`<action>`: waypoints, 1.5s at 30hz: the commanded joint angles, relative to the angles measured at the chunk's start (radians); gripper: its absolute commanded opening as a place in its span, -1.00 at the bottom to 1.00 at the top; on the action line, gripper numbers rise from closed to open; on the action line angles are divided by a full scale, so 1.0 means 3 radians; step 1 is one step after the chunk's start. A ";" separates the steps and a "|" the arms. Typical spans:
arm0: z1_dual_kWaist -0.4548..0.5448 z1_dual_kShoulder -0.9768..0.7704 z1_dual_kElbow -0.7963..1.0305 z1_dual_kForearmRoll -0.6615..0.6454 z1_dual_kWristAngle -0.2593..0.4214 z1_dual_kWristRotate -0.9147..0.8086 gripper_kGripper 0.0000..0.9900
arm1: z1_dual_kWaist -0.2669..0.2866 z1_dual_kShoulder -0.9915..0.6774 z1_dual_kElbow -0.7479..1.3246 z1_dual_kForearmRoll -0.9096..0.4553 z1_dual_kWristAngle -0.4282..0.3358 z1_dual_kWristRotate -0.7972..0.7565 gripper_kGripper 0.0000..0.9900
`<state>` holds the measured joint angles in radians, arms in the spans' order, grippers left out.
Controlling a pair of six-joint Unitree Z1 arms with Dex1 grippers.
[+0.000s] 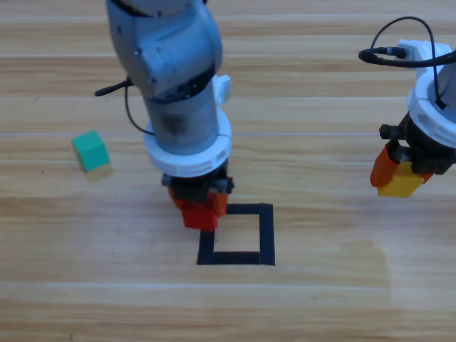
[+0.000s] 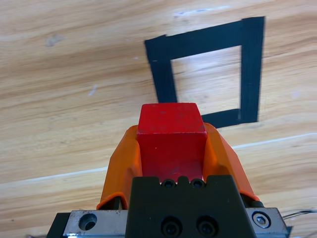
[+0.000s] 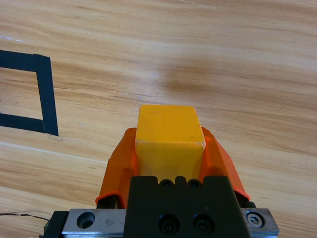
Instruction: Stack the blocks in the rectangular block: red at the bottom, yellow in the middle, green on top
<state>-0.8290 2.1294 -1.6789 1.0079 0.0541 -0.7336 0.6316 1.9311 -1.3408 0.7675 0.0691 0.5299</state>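
Note:
My left gripper (image 1: 199, 211) is shut on the red cube (image 1: 199, 214), held over the left edge of the black tape rectangle (image 1: 266, 231). In the left wrist view the red cube (image 2: 172, 133) sits between the orange jaws of the left gripper (image 2: 172, 148), with the tape rectangle (image 2: 251, 64) just beyond it. My right gripper (image 1: 399, 178) at the right edge is shut on the yellow cube (image 1: 400, 182), well right of the rectangle. The right wrist view shows the yellow cube (image 3: 169, 134) in the right gripper (image 3: 169, 148), above the table. The teal-green cube (image 1: 90, 150) lies on the table at the left.
A black cable (image 1: 399, 35) loops over the right arm at the top right. Bare wood lies between the rectangle and the right gripper and along the front of the table (image 1: 320, 306).

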 commanded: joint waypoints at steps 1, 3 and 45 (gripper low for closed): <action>-0.0156 0.0337 -0.0304 0.0179 -0.0006 -0.0183 -0.96 | -0.0019 -0.0117 0.0062 -0.0063 -0.0051 0.0039 -1.00; -0.0161 0.0378 -0.0325 0.0179 -0.0006 -0.0254 -0.96 | -0.0019 -0.0112 0.0057 -0.0068 -0.0051 0.0039 -1.00; -0.0346 0.0756 -0.0713 0.0306 0.0086 -0.0771 -0.96 | -0.0019 -0.0035 0.0026 -0.0048 0.0148 -0.0079 -1.00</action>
<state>-0.9200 2.3170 -1.9014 1.0858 0.0676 -0.9642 0.6315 1.9311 -1.3409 0.7675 0.0904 0.5193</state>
